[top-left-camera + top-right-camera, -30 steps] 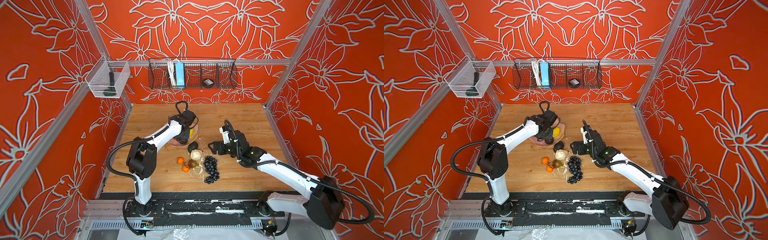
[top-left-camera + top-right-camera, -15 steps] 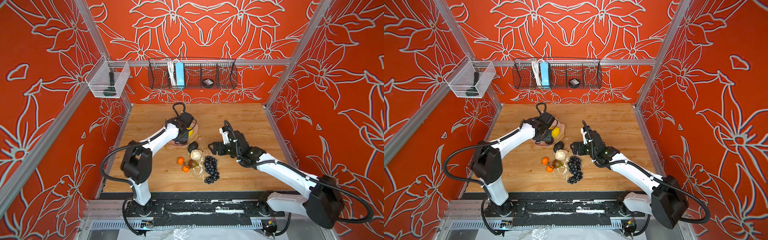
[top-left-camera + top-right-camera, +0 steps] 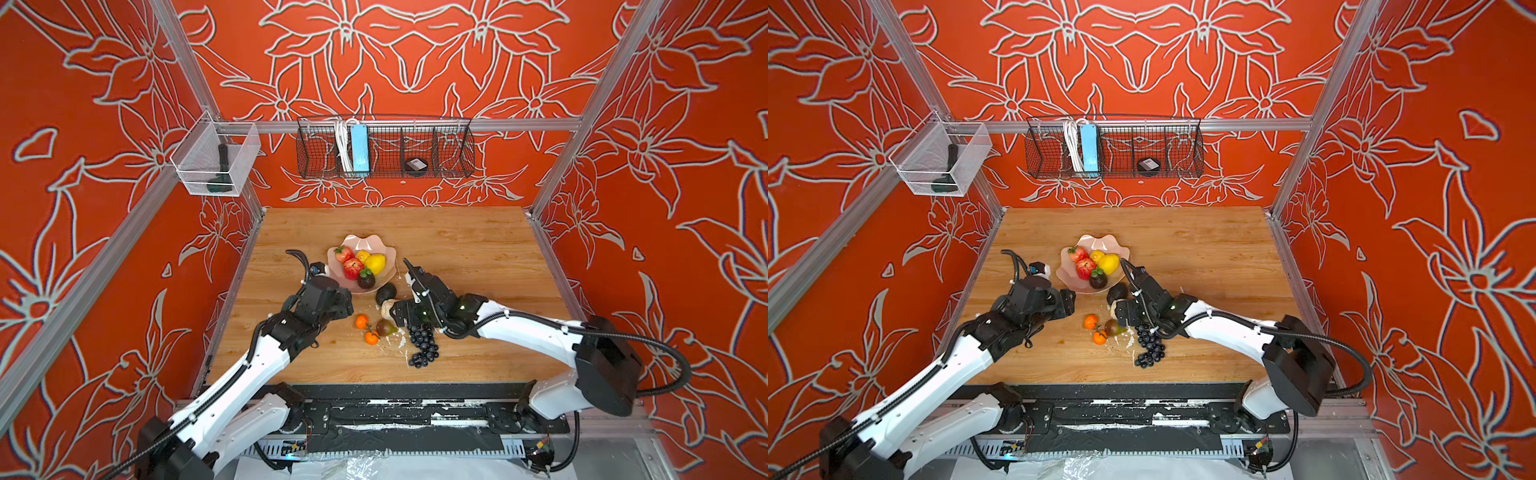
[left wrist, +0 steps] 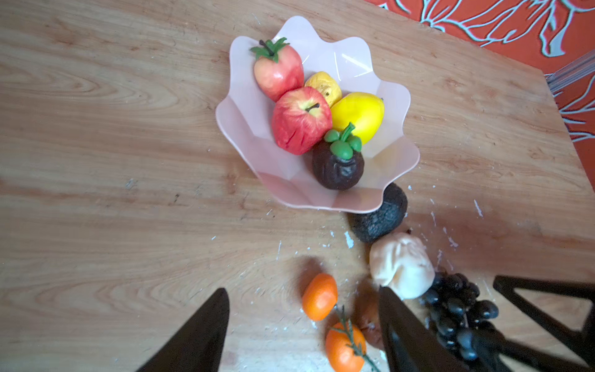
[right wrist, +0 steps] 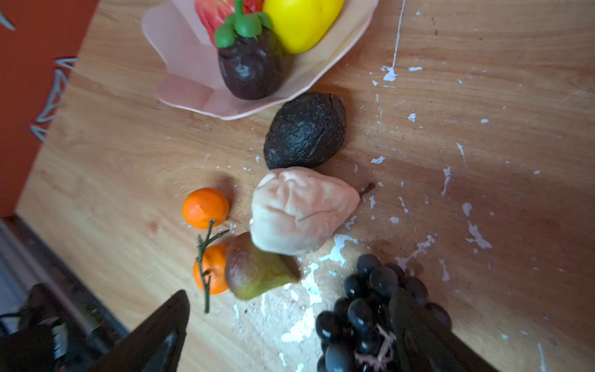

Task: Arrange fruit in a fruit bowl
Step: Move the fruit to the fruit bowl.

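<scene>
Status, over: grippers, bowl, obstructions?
Both open, empty: left gripper, right gripper. Five pieces in fruit bowl; six loose on table. No blockage; avocado sits against bowl rim.

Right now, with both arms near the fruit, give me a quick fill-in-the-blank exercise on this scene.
The fruit bowl holds ____ fruits.
____ small oranges lie outside it.
The grape bunch rests on the ____, not in the bowl.
The left gripper and right gripper both stand ____, holding nothing.
Missing words: five, two, table, open.
</scene>
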Controlling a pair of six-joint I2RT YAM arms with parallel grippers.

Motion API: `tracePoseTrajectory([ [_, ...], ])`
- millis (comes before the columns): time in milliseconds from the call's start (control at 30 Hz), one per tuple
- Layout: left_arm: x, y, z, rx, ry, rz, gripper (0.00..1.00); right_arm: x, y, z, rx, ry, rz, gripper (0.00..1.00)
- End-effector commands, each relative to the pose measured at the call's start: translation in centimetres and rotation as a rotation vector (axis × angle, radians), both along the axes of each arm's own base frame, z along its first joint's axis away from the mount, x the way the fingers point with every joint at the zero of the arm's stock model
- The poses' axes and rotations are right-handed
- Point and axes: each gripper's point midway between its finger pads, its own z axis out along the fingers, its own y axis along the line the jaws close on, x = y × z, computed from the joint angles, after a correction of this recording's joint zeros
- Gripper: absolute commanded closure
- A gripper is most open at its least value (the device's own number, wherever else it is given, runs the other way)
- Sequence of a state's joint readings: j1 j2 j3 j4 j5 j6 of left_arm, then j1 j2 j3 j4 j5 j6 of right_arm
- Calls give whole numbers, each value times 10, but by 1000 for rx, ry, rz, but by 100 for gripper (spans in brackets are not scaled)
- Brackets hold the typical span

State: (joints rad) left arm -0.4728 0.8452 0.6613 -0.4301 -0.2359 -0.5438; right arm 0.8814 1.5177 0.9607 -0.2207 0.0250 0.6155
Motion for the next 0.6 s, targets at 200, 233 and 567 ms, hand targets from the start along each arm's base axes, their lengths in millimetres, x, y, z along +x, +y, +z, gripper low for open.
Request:
tracePoseTrajectory([
  [200, -16, 14, 2, -51, -157, 23, 20, 8, 21, -26, -91, 26, -18, 2],
  [233, -16, 13, 2, -53, -157, 20, 19, 10, 21, -26, -96, 21, -24, 2],
  [567, -14, 6, -2, -58, -127, -6, 18, 26, 22, -51, -257, 17, -48, 2],
])
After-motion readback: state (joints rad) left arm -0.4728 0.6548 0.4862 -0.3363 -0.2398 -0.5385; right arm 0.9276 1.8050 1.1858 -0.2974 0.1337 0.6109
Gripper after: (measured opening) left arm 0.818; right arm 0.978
